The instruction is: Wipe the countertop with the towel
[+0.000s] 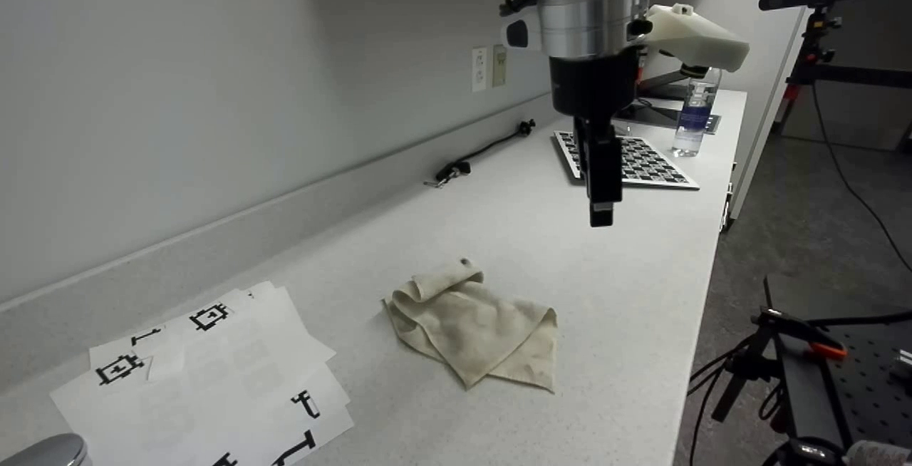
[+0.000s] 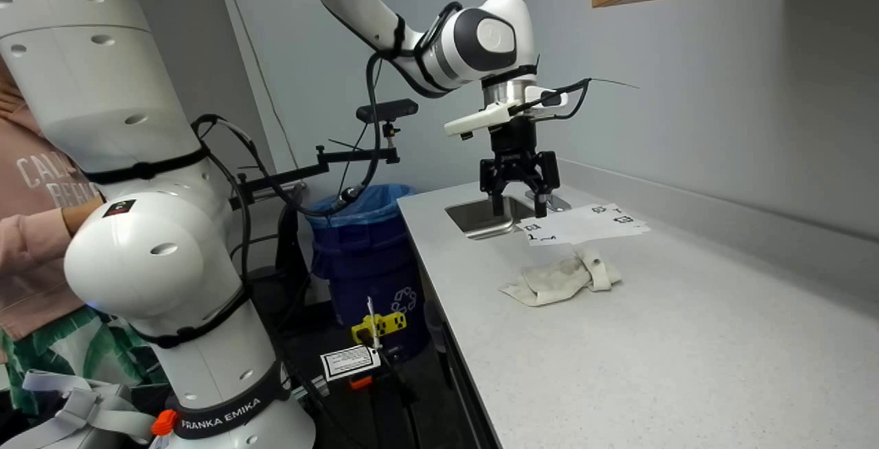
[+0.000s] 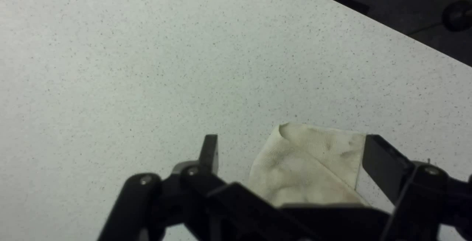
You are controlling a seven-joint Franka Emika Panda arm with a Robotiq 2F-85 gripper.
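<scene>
A crumpled beige towel [image 1: 477,334] lies partly folded on the pale speckled countertop [image 1: 598,352]. In an exterior view the towel [image 2: 553,283] has a raised fold at one end, on the countertop [image 2: 652,366]. My gripper [image 2: 519,211] is open, pointing down, with nothing between its fingers, well above the counter. It also shows edge-on in an exterior view [image 1: 603,214]. In the wrist view the fingers [image 3: 290,139] stand wide apart, and the towel [image 3: 306,174] appears below and between them. The gripper body hides the towel's lower part there.
Printed paper sheets [image 1: 235,373] lie near the towel. A sink [image 2: 481,224] is set in the counter beyond them. A checkered board [image 1: 655,163], a water bottle [image 1: 691,124] and a black cabled device [image 1: 456,168] stand farther along. A wall backs the counter; its front edge drops off.
</scene>
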